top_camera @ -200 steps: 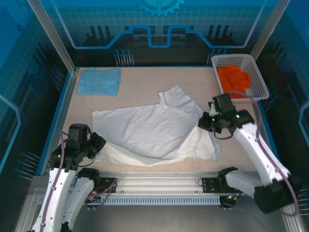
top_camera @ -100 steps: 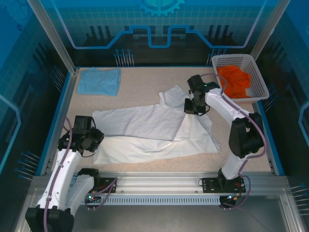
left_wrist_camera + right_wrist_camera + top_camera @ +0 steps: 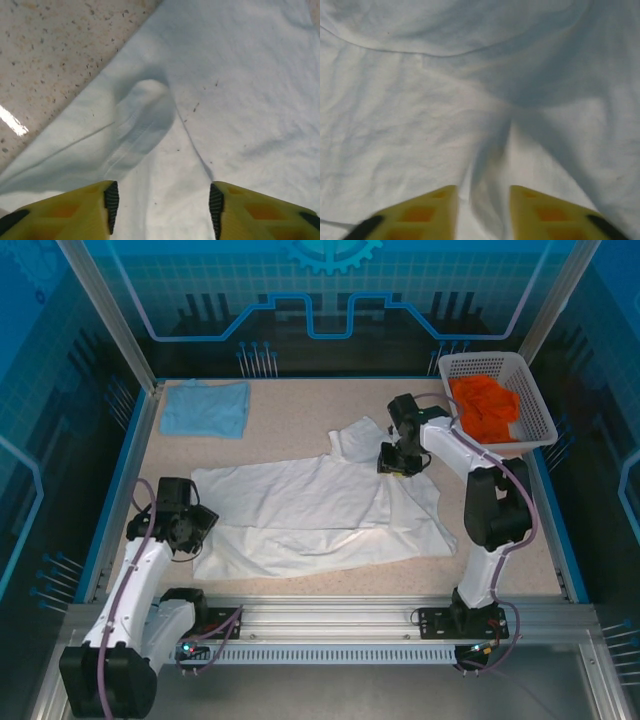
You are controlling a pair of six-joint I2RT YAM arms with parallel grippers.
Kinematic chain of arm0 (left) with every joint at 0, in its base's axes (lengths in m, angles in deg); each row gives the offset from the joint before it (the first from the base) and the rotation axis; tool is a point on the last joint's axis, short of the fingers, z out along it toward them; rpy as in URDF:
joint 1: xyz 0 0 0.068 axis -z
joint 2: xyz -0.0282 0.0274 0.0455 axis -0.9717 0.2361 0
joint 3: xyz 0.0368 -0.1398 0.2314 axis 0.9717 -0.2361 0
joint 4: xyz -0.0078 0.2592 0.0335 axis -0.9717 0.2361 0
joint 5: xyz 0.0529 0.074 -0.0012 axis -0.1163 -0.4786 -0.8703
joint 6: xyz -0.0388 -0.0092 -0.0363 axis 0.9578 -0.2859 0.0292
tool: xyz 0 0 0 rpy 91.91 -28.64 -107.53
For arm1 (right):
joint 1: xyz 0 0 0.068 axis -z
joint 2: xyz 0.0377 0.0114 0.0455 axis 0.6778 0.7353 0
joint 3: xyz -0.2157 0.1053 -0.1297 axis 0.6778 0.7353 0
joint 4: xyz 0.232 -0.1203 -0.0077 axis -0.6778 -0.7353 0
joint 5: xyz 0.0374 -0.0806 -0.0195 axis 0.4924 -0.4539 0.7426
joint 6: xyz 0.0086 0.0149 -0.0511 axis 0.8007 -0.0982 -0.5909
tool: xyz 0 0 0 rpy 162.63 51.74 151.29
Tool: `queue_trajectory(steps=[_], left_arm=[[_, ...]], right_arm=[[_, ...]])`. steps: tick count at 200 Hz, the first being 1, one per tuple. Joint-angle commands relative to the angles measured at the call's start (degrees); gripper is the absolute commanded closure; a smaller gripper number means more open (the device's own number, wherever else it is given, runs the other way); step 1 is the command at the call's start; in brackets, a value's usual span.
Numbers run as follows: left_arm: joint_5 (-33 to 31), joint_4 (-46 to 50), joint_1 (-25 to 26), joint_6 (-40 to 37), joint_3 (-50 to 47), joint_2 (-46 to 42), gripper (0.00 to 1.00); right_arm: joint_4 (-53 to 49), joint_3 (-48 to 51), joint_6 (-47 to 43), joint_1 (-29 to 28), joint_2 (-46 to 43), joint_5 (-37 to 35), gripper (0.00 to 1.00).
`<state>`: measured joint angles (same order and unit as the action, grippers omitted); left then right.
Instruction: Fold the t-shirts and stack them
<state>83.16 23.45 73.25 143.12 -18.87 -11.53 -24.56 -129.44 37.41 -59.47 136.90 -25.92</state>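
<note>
Folding the white t-shirt (image 3: pixel 320 515) is, in my judgement, the step in hand. The garment lies spread across the centre of the bench (image 3: pixel 300 405), with a doubled band along its 6 o'clock edge. The light blue t-shirt (image 3: pixel 205 408) lies flat at 11 o'clock on the bench, well apart from the white one.

State of the fingers:
- My left fingers (image 3: pixel 196 524) sit at the 8 o'clock edge of the white t-shirt. The left wrist view shows them wide apart over flat cloth, clamping nothing.
- My right fingers (image 3: pixel 392 462) hover over the cloth at the shirt's 1 o'clock corner. The right wrist view shows a narrow gap between them, with a raised crease running into it. They are opening and do not clamp that crease.

Hazards:
1. If the crease is caught when the right arm lifts, the cloth will drag and the fold may open.
2. The left fingers hover over layered cloth beside a hem bump. Closing there may take the upper layer alone and skew the next fold.
3. The basket (image 3: pixel 538 415), holding an orange cloth (image 3: pixel 482 405), stands near at 1 o'clock. A wide swing of the right arm could strike it.
</note>
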Motion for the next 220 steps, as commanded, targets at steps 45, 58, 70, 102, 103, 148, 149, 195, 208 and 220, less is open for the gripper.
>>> queue_trajectory(steps=[45, 58, 70, 102, 103, 148, 149, 195, 208, 220], left_arm=[[7.24, -11.76, 1.78, -7.99, 8.42, 16.00, 0.39], [8.68, -13.34, 4.18, -8.14, 10.59, 22.96, 0.45], [8.33, -14.97, 6.58, -7.59, 11.87, 28.11, 0.49], [4.63, -18.19, 8.54, -5.84, 14.80, 38.83, 0.50], [4.57, -18.27, 8.54, -5.85, 14.83, 39.27, 0.50], [4.41, -18.93, 8.98, -6.09, 22.70, 51.50, 0.52], [4.41, -18.86, 8.98, -6.11, 22.91, 51.76, 0.52], [4.37, -16.96, 9.35, -7.25, 33.85, 61.58, 0.53], [4.42, -16.19, 9.40, -7.18, 36.84, 63.87, 0.52], [4.67, -16.13, 9.37, -6.70, 39.06, 65.66, 0.52]], right_arm=[[0.02, -7.24, 0.91, 6.23, 8.39, 2.04, 0.48], [-1.43, -11.26, 1.14, 6.03, 11.88, 3.00, 0.50], [-1.97, -14.79, 1.28, 5.65, 14.98, 4.01, 0.52], [-6.26, -25.12, 0.98, 4.03, 23.65, 3.22, 0.55], [-6.32, -25.33, 1.08, 4.00, 23.92, 3.17, 0.55], [-6.77, -29.31, 6.55, 6.65, 30.16, 1.49, 0.55], [-6.71, -29.35, 6.76, 6.76, 30.20, 1.43, 0.55], [-4.33, -31.83, 14.11, 13.10, 32.50, 1.97, 0.56], [-4.84, -34.61, 14.91, 14.27, 33.92, 1.34, 0.55], [-5.87, -38.07, 15.14, 14.97, 35.95, 0.97, 0.55]])
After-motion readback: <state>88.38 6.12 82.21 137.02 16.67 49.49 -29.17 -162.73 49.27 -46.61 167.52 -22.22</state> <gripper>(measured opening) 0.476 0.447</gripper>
